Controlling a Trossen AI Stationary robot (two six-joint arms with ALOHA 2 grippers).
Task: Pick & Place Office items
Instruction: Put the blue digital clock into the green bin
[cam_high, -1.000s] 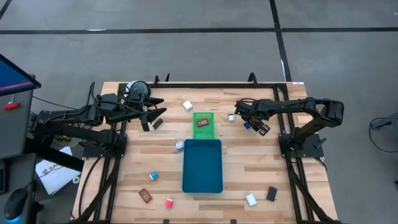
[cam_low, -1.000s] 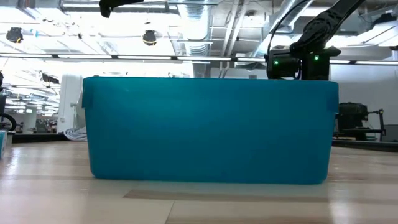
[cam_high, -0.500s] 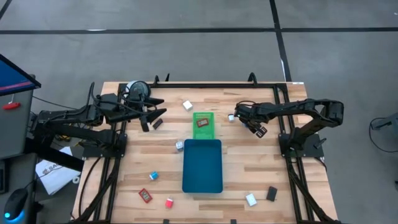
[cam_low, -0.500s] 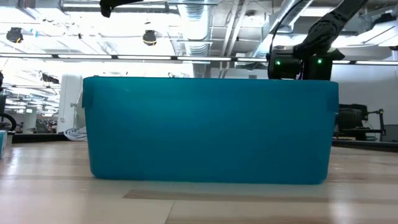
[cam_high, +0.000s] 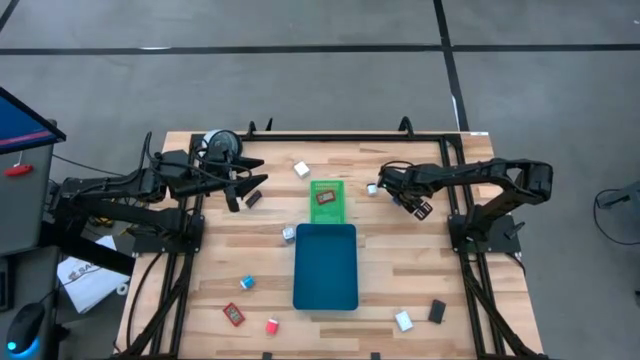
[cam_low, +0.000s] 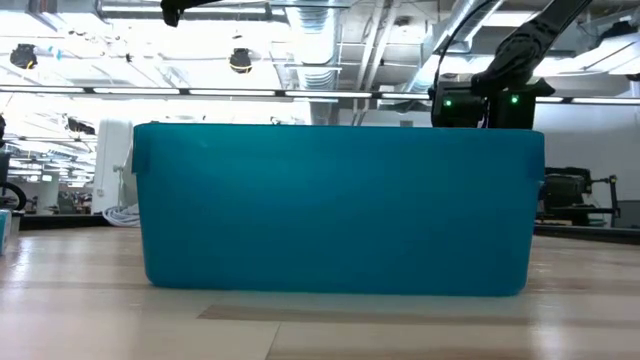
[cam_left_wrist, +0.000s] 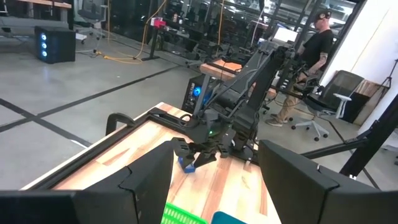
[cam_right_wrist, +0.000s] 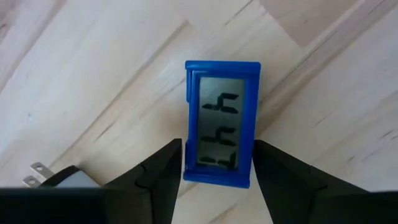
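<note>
So the blue piece (cam_right_wrist: 222, 123), a little framed display with dark digits, lies flat on the wooden table (cam_high: 400, 265), and the right gripper (cam_right_wrist: 217, 167) has one dark finger on each side of it. The jaws are spread just wider than the piece, so it isn't clamped as far as I can tell. From above, that gripper (cam_high: 386, 187) sits at about 3 o'clock from the small green tray (cam_high: 327, 201). A grey plug-like piece (cam_right_wrist: 59, 180) lies just beside it. The teal tray (cam_high: 326, 266) sits at 6 o'clock of the green one. The left gripper (cam_high: 243, 190) hangs spread wide and empty near the table's far left part.
</note>
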